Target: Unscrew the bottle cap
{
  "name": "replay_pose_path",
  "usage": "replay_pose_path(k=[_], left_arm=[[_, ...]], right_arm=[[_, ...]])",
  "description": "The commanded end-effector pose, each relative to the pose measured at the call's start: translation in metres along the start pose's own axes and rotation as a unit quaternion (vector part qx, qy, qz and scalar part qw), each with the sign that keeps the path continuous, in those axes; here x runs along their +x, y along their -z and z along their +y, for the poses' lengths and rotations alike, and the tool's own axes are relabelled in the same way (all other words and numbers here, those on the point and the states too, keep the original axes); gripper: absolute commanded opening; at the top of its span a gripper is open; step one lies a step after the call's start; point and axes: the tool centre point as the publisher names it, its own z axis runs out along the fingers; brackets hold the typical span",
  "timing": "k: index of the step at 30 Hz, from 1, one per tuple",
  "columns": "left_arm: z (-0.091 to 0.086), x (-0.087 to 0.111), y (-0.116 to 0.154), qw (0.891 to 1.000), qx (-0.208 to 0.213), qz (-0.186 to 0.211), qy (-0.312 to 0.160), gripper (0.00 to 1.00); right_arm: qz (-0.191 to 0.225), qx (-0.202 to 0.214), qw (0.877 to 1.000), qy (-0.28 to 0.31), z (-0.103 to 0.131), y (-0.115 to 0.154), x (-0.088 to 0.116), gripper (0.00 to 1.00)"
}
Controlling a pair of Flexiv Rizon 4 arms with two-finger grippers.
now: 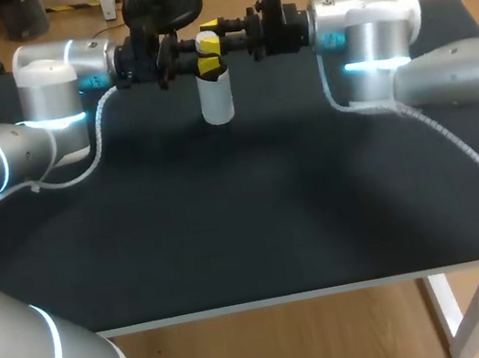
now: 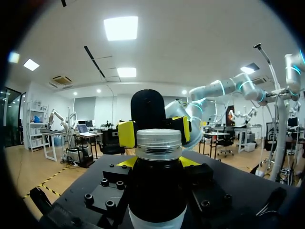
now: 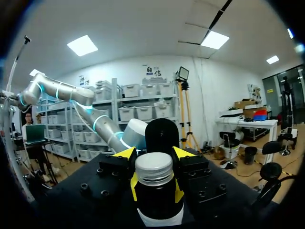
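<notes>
One bottle (image 1: pixel 216 100) at 12 o'clock, pinched below cap (image 3: pixel 153 168) by right claw (image 3: pixel 155 187); left claw (image 2: pixel 158 163) grips it lower. Keep body clamped, turn cap squarely.

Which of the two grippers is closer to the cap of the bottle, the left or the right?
Right. The right gripper has its fingers on both sides of the cap; the left gripper grips the bottle lower, just below the cap.
</notes>
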Motion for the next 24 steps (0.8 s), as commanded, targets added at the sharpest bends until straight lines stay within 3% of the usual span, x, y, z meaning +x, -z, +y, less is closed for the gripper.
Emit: replay_pose_path(k=[1, 9, 15, 20, 24], left_arm=[[0.002, 0.000, 0.001, 1.000, -0.001, -0.005, -0.001, 0.00], [0.002, 0.000, 0.001, 1.000, -0.001, -0.005, -0.001, 0.00], [0.002, 0.000, 0.001, 1.000, -0.001, -0.005, -0.001, 0.00], [0.002, 0.000, 0.001, 1.000, -0.001, -0.005, -0.001, 0.00], [0.002, 0.000, 0.001, 1.000, -0.001, -0.005, -0.001, 0.00]], right_arm=[[0.327, 0.013, 0.944, -0.041, 0.003, -0.001, -0.001, 0.00], [0.424, 0.015, 0.903, -0.064, 0.008, -0.002, 0.012, 0.00], [0.465, 0.012, 0.883, -0.069, 0.013, 0.004, 0.014, 0.00], [0.469, 0.004, 0.880, -0.070, 0.016, 0.006, 0.012, 0.00], [0.453, 0.005, 0.889, -0.065, 0.017, 0.006, 0.009, 0.00]])
